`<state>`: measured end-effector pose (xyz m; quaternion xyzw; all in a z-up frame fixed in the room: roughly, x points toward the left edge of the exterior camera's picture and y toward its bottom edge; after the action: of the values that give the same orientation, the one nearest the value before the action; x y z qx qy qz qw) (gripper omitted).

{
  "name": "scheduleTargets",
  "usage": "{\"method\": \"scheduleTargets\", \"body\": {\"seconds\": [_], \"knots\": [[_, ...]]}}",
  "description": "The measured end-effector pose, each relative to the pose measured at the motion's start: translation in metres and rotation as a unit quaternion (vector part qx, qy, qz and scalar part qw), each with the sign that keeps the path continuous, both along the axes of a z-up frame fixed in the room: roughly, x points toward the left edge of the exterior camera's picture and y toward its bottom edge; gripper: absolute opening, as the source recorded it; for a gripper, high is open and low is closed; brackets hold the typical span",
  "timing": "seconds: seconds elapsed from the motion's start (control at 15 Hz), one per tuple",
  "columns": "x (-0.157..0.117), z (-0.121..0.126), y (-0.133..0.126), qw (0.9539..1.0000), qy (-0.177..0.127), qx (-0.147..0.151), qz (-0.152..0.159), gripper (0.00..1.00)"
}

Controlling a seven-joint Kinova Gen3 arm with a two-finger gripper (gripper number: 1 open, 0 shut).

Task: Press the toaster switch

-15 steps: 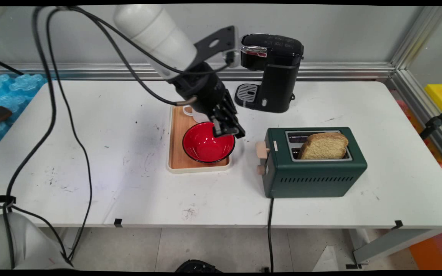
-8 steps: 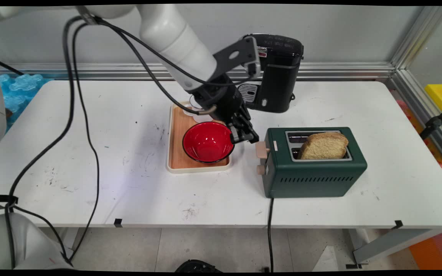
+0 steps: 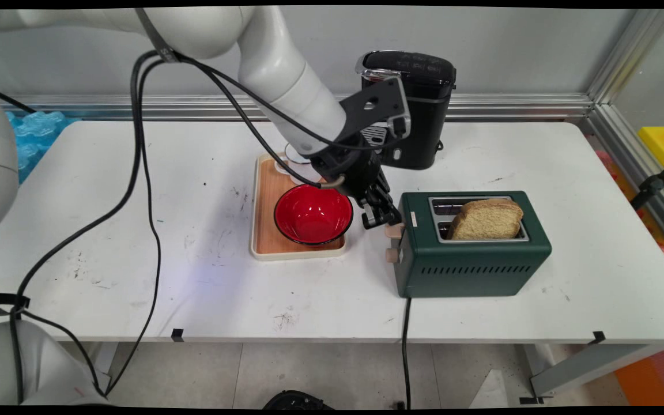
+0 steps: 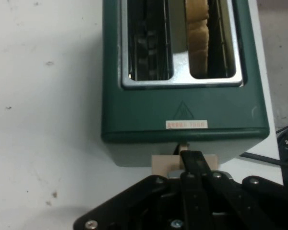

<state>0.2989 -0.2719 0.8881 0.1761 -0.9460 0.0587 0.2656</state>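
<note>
A dark green two-slot toaster (image 3: 473, 253) (image 4: 182, 105) stands right of centre on the white table. One slice of bread (image 3: 486, 219) (image 4: 198, 36) stands in its nearer slot, and the other slot is bare. My black gripper (image 3: 383, 219) (image 4: 193, 160) is shut, with nothing between its fingers. Its tip hangs right over the beige lever (image 3: 392, 226) (image 4: 159, 164) on the toaster's left end. A smaller beige knob (image 3: 390, 255) sits below the lever.
A wooden tray (image 3: 267, 230) left of the toaster holds a red bowl (image 3: 312, 215) and a white cup (image 3: 294, 164), partly hidden by the arm. A black coffee machine (image 3: 418, 109) stands behind. The toaster's cord (image 3: 406, 346) drops over the front edge.
The gripper has travelled right and slightly down, from above the red bowl's rim to the toaster's lever. Bowl, tray and toaster have stayed where they were.
</note>
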Motion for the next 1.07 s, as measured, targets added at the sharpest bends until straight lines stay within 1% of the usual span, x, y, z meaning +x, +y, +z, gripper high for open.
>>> {"method": "scheduleTargets", "body": {"seconds": [0.6,1.07], "knots": [[-0.007,-0.028,-0.001,0.9999,-0.011,-0.001,0.002,0.0],[-0.005,-0.048,0.001,0.9998,-0.017,-0.002,-0.001,0.0]]}}
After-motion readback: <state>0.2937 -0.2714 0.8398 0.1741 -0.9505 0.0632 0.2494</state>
